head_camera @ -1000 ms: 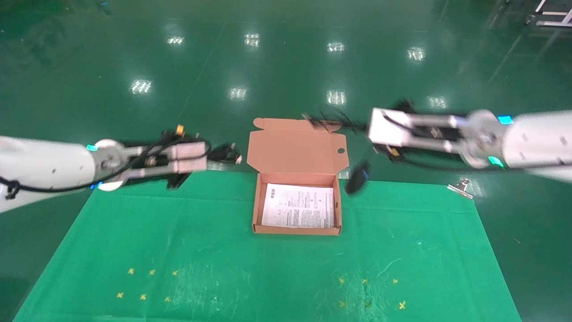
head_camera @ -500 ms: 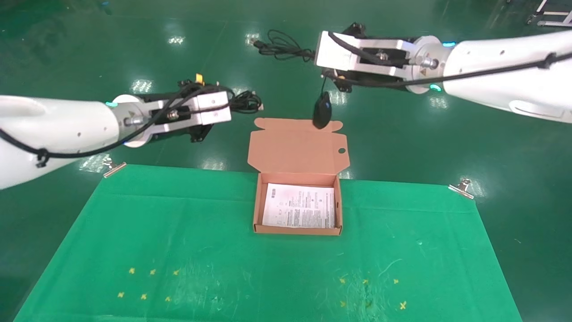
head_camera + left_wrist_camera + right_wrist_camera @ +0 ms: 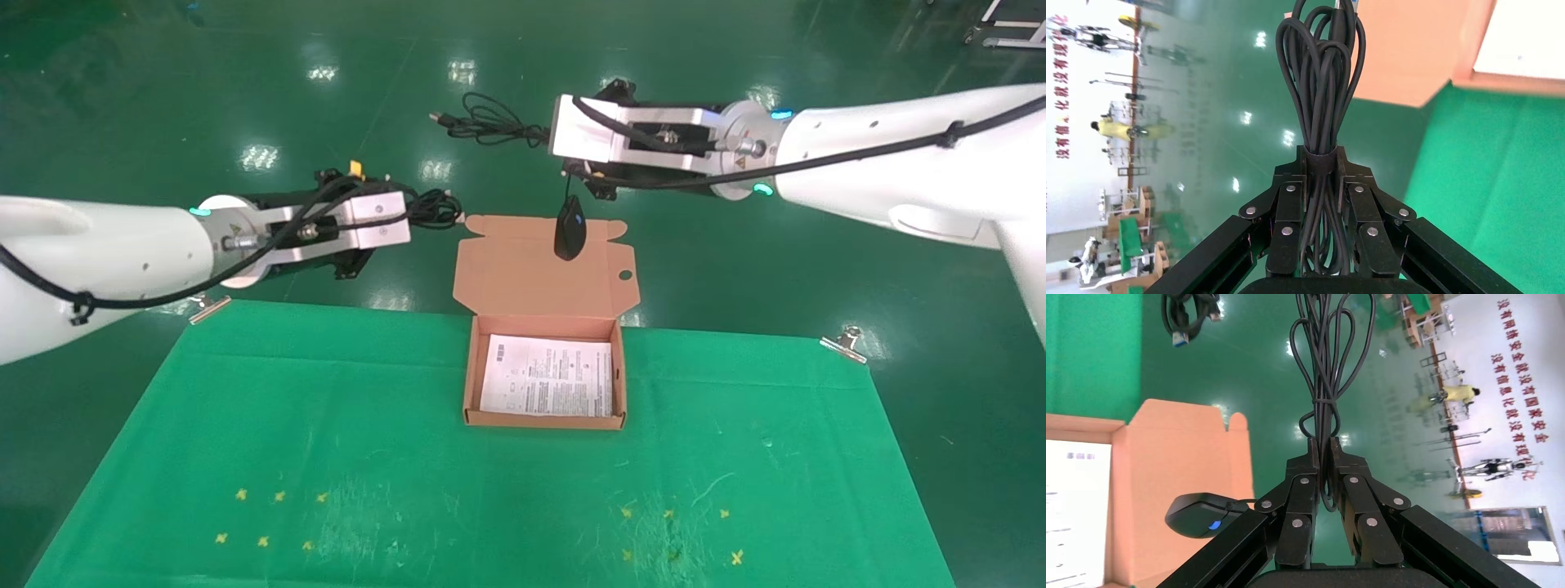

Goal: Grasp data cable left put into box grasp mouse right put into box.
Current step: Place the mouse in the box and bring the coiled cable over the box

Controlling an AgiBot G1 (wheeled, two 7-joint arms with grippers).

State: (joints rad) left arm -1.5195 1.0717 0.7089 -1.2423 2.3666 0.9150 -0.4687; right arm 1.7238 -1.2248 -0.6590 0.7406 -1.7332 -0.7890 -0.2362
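Now table with green cloth holds open box at far middle. Left pincer up left of lid, squeezing data cable. Right pincer up behind box, squeezing mouse cord; mouse hangs over lid.

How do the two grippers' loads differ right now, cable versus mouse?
The left gripper clamps the data cable around its thick bundled loops; the right gripper pinches only the cord, so the mouse dangles below over the box lid, while the data cable sticks out level. Both are shut, raised beyond the box.
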